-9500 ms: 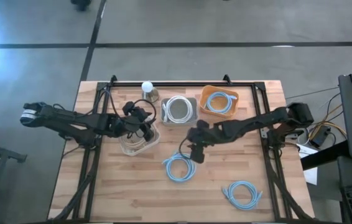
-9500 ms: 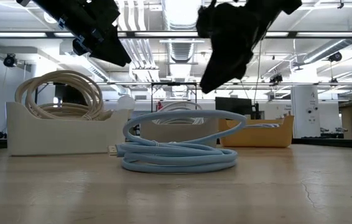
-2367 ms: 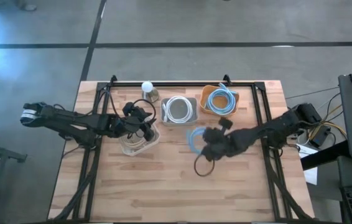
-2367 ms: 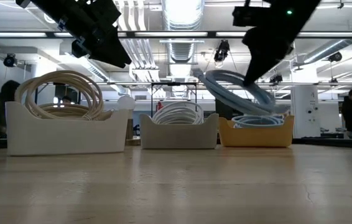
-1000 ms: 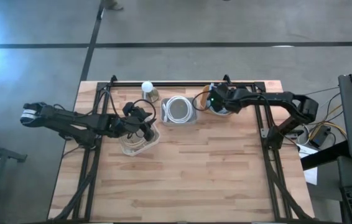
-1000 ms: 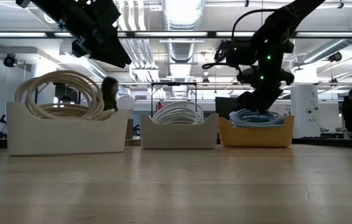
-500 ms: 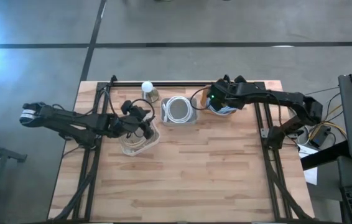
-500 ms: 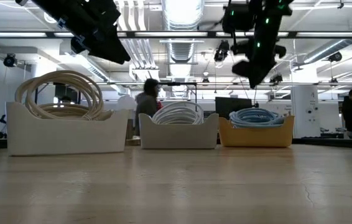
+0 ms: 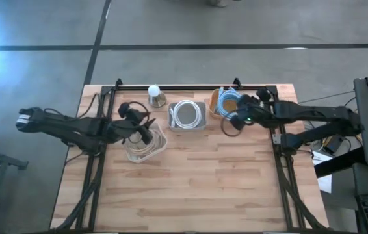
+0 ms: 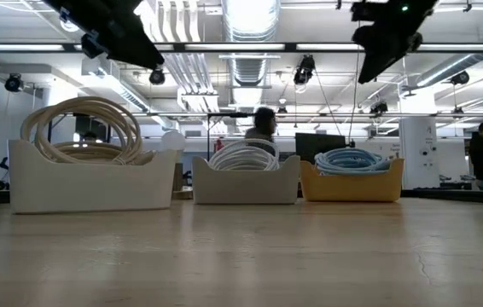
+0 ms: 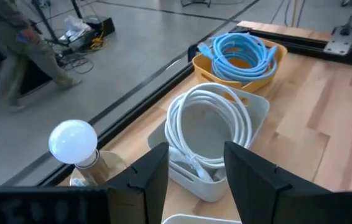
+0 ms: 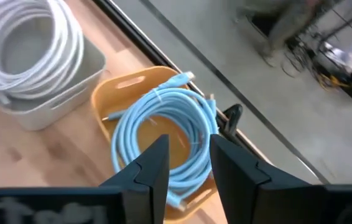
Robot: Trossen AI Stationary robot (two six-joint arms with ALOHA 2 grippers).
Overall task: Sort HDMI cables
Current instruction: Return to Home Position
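Wooden table (image 9: pixel 190 182): blue HDMI cables (image 12: pixel 163 134) in orange bin (image 12: pixel 115 85), below raised right hand (image 12: pixel 189 148).

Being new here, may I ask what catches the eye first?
Three bins stand in a row: beige HDMI cables in the white bin, white cables in the grey bin, light blue cables in the orange bin. The left pincer hangs open over the white bin, the right pincer by the orange.
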